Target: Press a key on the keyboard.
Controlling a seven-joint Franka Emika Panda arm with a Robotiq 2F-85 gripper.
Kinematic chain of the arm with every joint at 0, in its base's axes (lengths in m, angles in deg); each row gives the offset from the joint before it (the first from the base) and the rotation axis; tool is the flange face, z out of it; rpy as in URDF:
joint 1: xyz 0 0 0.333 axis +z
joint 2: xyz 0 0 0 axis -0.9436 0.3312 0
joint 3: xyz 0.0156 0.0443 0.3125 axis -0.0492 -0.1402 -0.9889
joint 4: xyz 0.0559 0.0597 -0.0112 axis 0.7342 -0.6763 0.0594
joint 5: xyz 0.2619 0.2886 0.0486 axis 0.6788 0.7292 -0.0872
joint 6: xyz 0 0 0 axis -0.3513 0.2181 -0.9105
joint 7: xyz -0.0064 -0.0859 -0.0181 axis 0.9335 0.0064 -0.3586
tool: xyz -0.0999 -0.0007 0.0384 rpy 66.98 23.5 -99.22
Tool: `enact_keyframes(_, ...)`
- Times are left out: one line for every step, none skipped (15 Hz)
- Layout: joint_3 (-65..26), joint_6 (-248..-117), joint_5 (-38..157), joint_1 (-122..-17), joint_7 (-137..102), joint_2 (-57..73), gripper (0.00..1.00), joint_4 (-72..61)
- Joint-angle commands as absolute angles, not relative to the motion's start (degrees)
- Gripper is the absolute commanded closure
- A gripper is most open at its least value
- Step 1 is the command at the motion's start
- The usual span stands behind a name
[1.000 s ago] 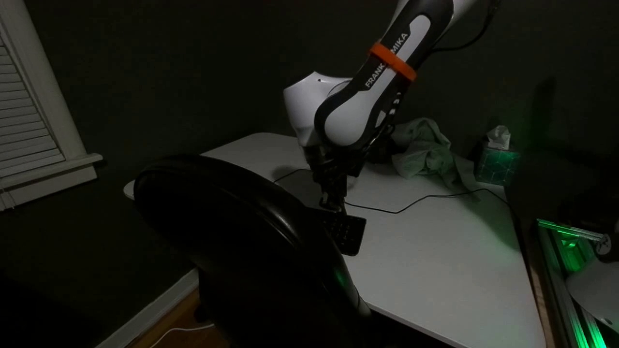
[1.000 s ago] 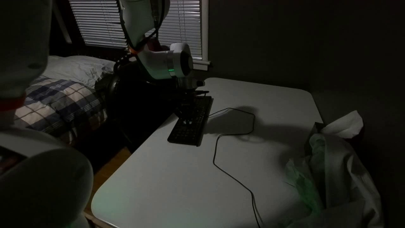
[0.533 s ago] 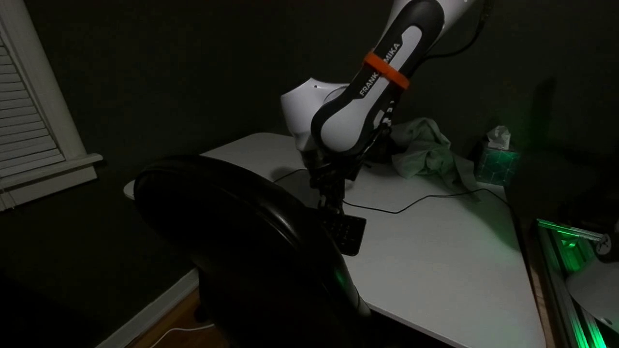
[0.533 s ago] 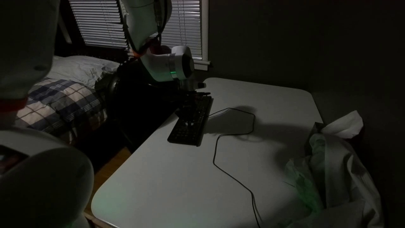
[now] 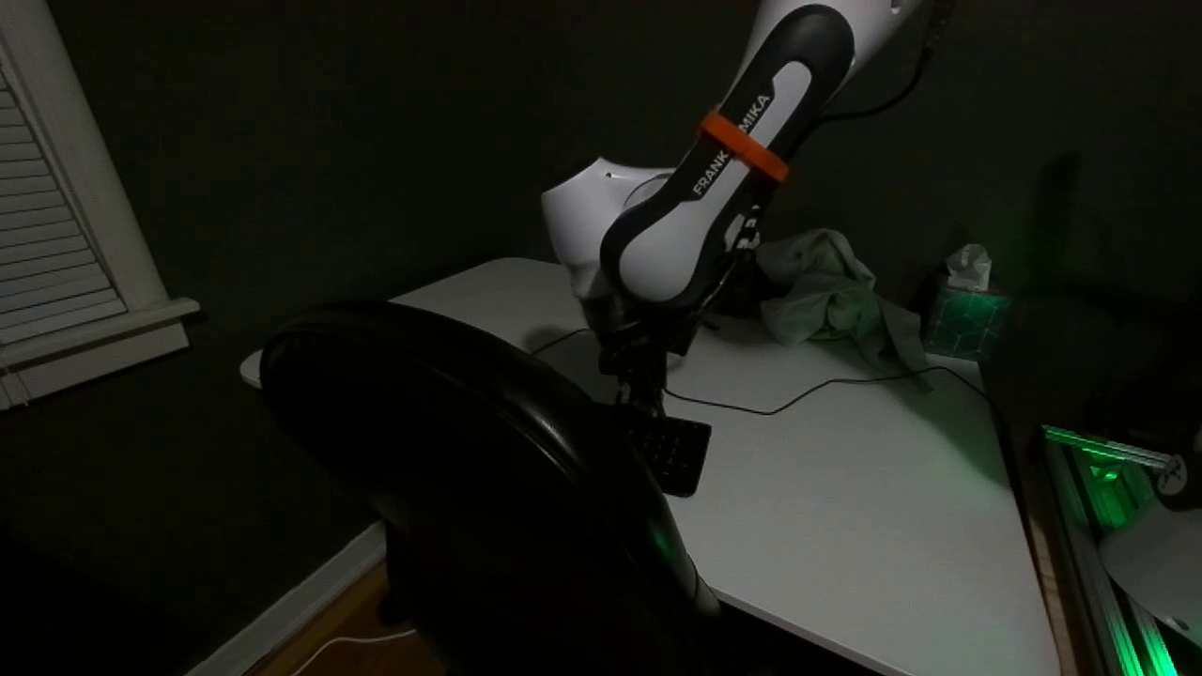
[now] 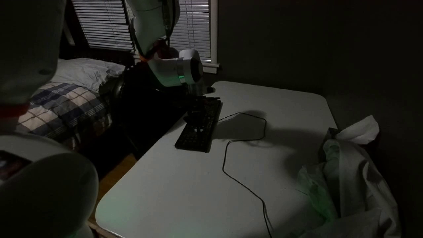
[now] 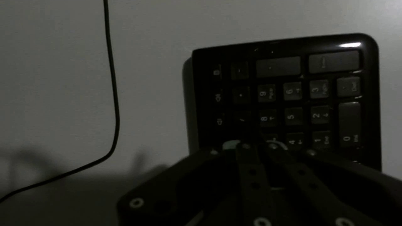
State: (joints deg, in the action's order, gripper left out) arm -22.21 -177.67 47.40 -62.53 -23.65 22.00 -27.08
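The black keyboard lies flat on the white table. It shows in both exterior views (image 5: 681, 460) (image 6: 191, 140), partly behind the chair back in one of them. In the wrist view the number-pad end of the keyboard (image 7: 279, 67) fills the right side, with its keys legible. My gripper (image 7: 257, 142) points down over the number pad, its fingers together and holding nothing I can see. The fingertips hide the keys beside the 4 and 8 keys. In both exterior views the gripper (image 5: 646, 409) (image 6: 198, 130) is at or just above the keys; contact cannot be told.
A black chair back (image 5: 451, 451) stands at the table edge. A thin black cable (image 6: 228, 158) runs across the white table (image 6: 172, 191) and shows in the wrist view (image 7: 113, 81). A pale cloth (image 5: 826, 291) and a tissue box (image 5: 965, 319) are at the back. The room is dark.
The arm has come down, bringing the gripper lower towards the keyboard, with a slight sideways shift. The movement is smaller in the last half second. The keyboard has not moved.
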Motion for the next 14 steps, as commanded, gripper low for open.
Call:
enact_keyframes(-21.1, -178.3, 45.6, -61.2, -25.4, 23.4, 1.0, -26.1)
enact_keyframes(-21.1, -178.3, 45.4, -61.1, -25.4, 23.5, 1.0, -26.0)
enact_keyframes(-21.1, -178.3, 45.3, -61.1, -25.4, 23.6, 1.0, -25.9)
enact_keyframes(-21.0, -178.3, 45.2, -61.0, -25.4, 23.7, 1.0, -25.9)
enact_keyframes(-21.0, -178.3, 45.0, -61.0, -25.4, 23.7, 1.0, -25.9)
enact_keyframes(-21.0, -178.2, 45.0, -61.0, -25.4, 23.8, 1.0, -25.9)
enact_keyframes(-21.0, -178.2, 44.9, -61.0, -25.4, 23.9, 1.0, -25.9)
enact_keyframes(-21.0, -178.2, 44.9, -61.0, -25.3, 24.0, 1.0, -25.9)
enact_keyframes(-21.0, -178.3, 44.9, -60.9, -25.3, 24.1, 1.0, -25.9)
enact_keyframes(-21.0, -178.3, 44.8, -60.9, -25.2, 24.3, 1.0, -25.9)
enact_keyframes(-21.0, -178.2, 44.8, -60.9, -25.1, 24.5, 1.0, -25.9)
enact_keyframes(-21.0, -178.2, 44.7, -60.9, -25.0, 24.8, 1.0, -25.9)
enact_keyframes(-21.1, -178.1, 44.7, -60.9, -25.0, 25.1, 1.0, -25.9)
enact_keyframes(-21.0, -178.1, 44.6, -60.8, -25.0, 25.1, 1.0, -25.9)
